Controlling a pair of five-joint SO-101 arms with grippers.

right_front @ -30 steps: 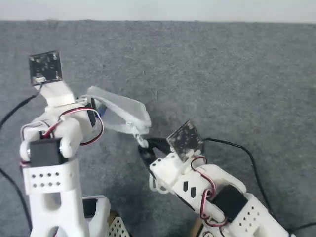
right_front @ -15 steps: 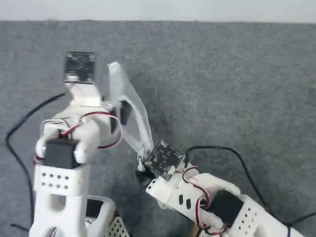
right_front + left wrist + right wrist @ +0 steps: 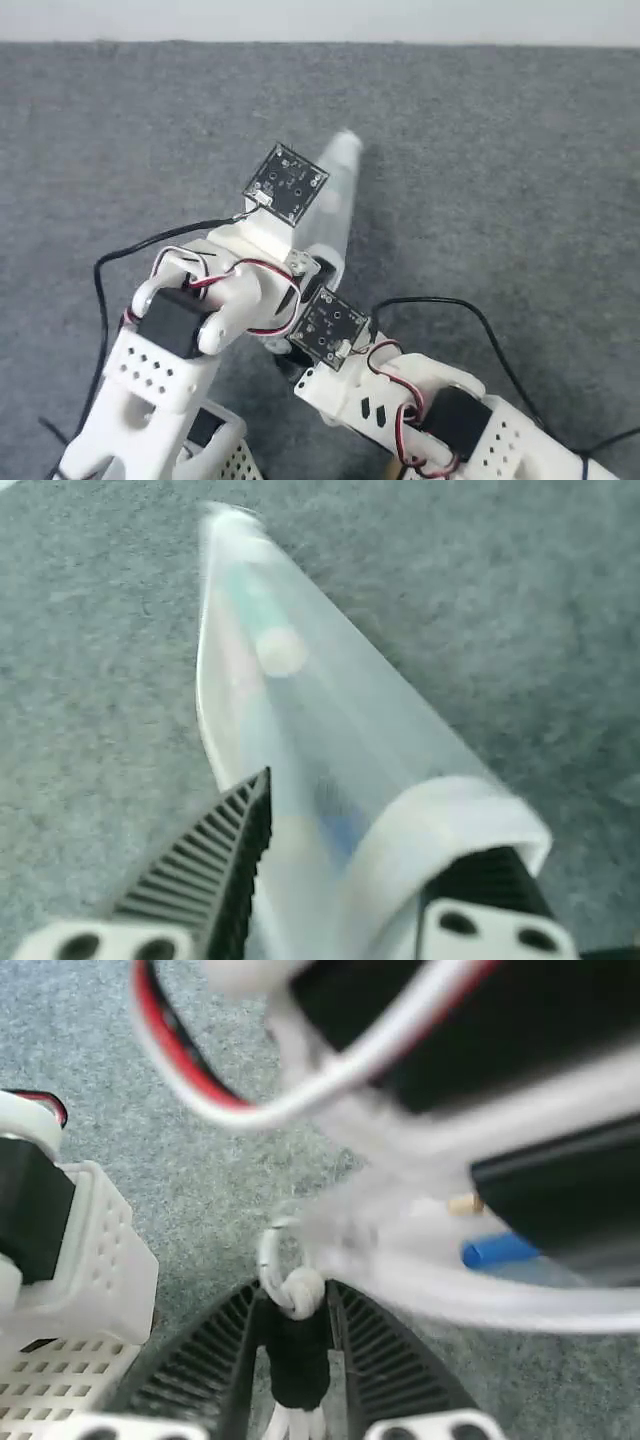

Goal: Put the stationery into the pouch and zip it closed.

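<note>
While keeping the pouch (image 3: pixel 335 190), stationery (image 3: pixel 500 1252) inside, raised off the table (image 3: pixel 500 150) with the left gripper (image 3: pixel 360 810) part open at its mouth and pinching the zip pull (image 3: pixel 296 1290) tight in the right gripper (image 3: pixel 297 1310), looks like the zipping step; next, calls for drawing that pull steadily along the zip.

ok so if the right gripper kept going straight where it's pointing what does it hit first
Most likely the pouch. The right gripper is shut on the zip pull, and the pouch's near end lies just ahead of its tips, by the part-open left gripper. Depth is hard to judge.
</note>
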